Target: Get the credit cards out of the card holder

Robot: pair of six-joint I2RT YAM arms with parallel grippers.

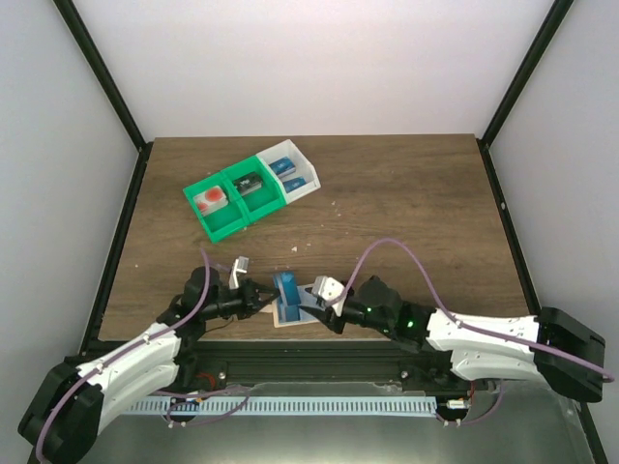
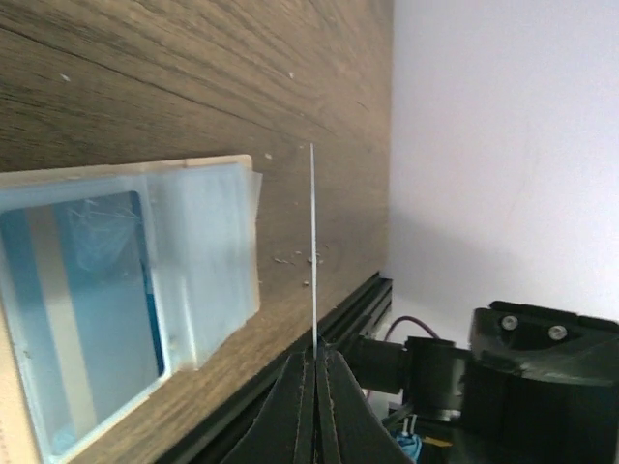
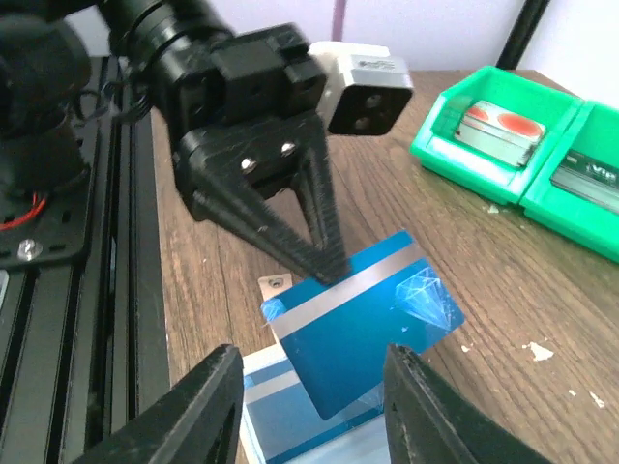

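The tabletop carries a row of bins well beyond the holder. The holder itself lies flat at the near edge, between the two arms.

The left tool, just left of the holder, is clamped on one blue card and holds it on edge above the holder. The right tool, just right of the holder, stands part-way open. Its fingers flank the card's lower corner without touching it.

By my reading, the step in hand is lifting the first card clear, and it looks out of its sleeve. Next, the left tool should hand it to the right tool, then go for the rest.

The left wrist view shows a second card lying inside the holder's clear pocket. There the held card is a mere thin line. The right wrist view best shows the held card's face and silver stripe, and the gap at each right finger. The top view best places the bins.
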